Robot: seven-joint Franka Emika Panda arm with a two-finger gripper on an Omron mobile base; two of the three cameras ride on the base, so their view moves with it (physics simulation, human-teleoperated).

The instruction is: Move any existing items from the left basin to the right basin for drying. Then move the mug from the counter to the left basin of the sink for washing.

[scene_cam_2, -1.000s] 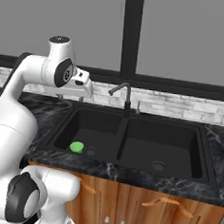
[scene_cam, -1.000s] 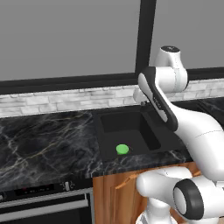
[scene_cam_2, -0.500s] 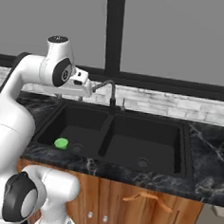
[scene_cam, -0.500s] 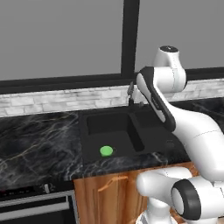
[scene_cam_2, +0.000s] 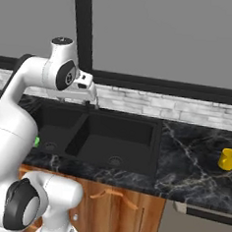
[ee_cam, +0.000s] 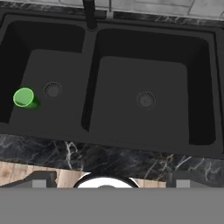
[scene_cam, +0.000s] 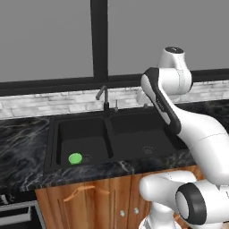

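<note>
The black sink [ee_cam: 89,78] lies straight below my hand. A bright green cup [ee_cam: 24,97] rests in the left basin [ee_cam: 57,65], left of its drain; it also shows as the cup [scene_cam: 75,158] near that basin's front. The right basin [ee_cam: 144,74] holds nothing but its drain. A small yellow mug [scene_cam_2: 228,159] stands on the marble counter [scene_cam_2: 193,163], far right of the sink. My gripper [ee_cam: 109,180] hangs open and empty high above the sink's front edge, near the divider; from the right it is the gripper [scene_cam_2: 91,99] beside the faucet.
A dark curved faucet [scene_cam: 103,96] rises behind the divider, close to my hand. A pale tiled backsplash [scene_cam_2: 153,107] and a window with a dark post run behind the counter. Wooden cabinets [scene_cam: 89,201] sit below, with an appliance front [scene_cam: 13,214] at the lower left.
The whole scene has slid left in both base views, so the base has driven right; the yellow mug has come into the right base view. The gripper stays open.
</note>
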